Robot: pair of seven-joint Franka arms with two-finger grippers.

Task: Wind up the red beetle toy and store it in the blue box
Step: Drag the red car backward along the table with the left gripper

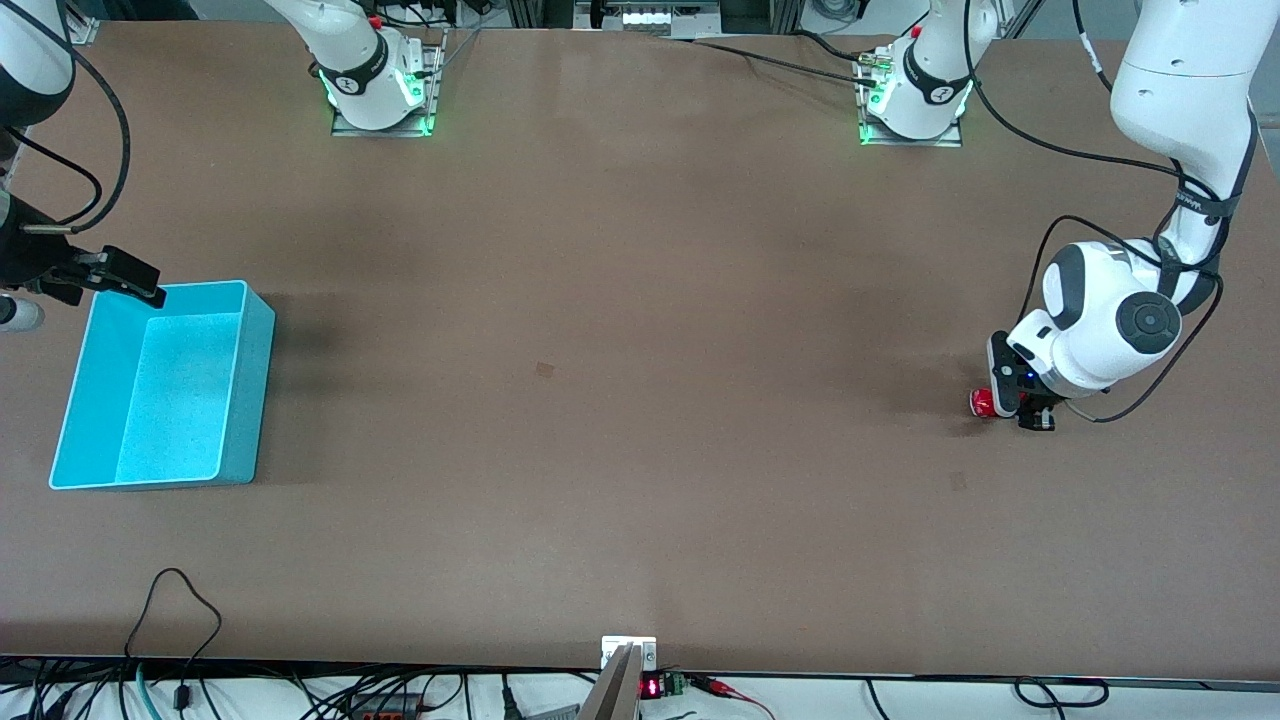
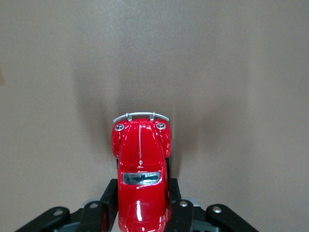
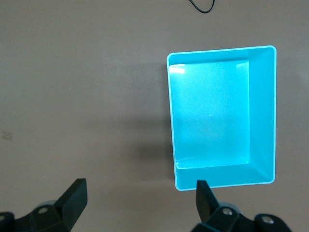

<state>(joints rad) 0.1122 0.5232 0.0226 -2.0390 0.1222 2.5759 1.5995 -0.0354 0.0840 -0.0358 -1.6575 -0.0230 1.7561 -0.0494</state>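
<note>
Red beetle toy (image 2: 141, 179) in left claw (image 1: 1020, 405), blue box (image 1: 232, 300) empty, right claw (image 3: 140, 198) spread

Glossy red beetle toy (image 2: 141, 164) with silver trim; cyan blue box (image 1: 160, 390), speckled floor; brown table (image 1: 640, 400).

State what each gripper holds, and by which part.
The left gripper clamps the red beetle toy by its rear flanks. The right gripper, jaws open, holds nothing.
</note>
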